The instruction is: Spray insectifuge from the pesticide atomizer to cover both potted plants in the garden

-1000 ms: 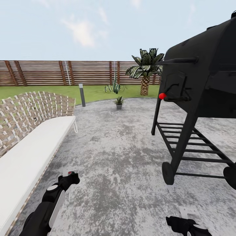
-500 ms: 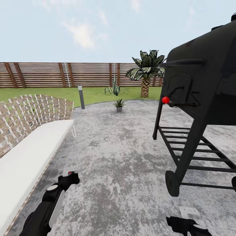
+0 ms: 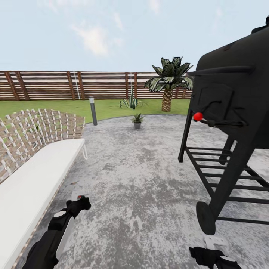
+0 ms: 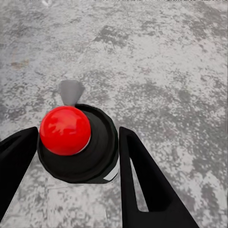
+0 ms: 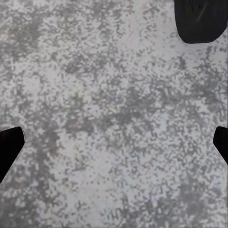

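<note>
Pesticide atomizer (image 4: 78,145) upright between left claw (image 4: 76,161) fingers, nozzle forward.

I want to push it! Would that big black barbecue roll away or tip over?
Probably heavy: the big black metal barbecue has a bulky barrel body. It might roll a bit, since a round wheel shows under its near leg. The far leg looks wheel-less, so it would likely drag.

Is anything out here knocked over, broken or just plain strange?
Nothing looks spilled or broken. The one potted plant in view stands upright at the far edge of the stone patio, the black grill stands on its wheels, and the wicker bench sits level. The left gripper holds a red-topped black object.
</note>
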Tool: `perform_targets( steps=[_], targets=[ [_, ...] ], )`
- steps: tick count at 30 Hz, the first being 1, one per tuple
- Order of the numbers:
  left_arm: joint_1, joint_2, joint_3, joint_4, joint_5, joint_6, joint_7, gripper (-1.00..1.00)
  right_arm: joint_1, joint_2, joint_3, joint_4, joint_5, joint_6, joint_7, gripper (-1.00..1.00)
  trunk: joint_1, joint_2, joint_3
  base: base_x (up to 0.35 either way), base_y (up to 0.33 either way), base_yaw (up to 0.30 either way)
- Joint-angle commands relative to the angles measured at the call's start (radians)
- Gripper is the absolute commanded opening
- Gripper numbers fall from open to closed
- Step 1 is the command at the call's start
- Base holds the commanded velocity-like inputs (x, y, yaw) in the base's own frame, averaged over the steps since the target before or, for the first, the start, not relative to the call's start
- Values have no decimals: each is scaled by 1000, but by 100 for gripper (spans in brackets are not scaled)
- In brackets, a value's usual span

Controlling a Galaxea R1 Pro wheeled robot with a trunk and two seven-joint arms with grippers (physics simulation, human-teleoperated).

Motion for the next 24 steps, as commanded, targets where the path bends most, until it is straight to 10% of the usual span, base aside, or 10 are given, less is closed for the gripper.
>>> perform_targets(
  steps=[1, 24],
  targets=[
    [0, 0, 0, -1, 8, 5, 2, -100, 0, 0, 0, -1, 2, 5, 1, 100, 0, 0, -1, 161, 116, 0],
    [0, 0, 0, -1, 9, 5, 2, -100, 0, 0, 1, -1, 2, 6, 1, 100, 0, 0, -1, 179, 20, 0]
  ],
)
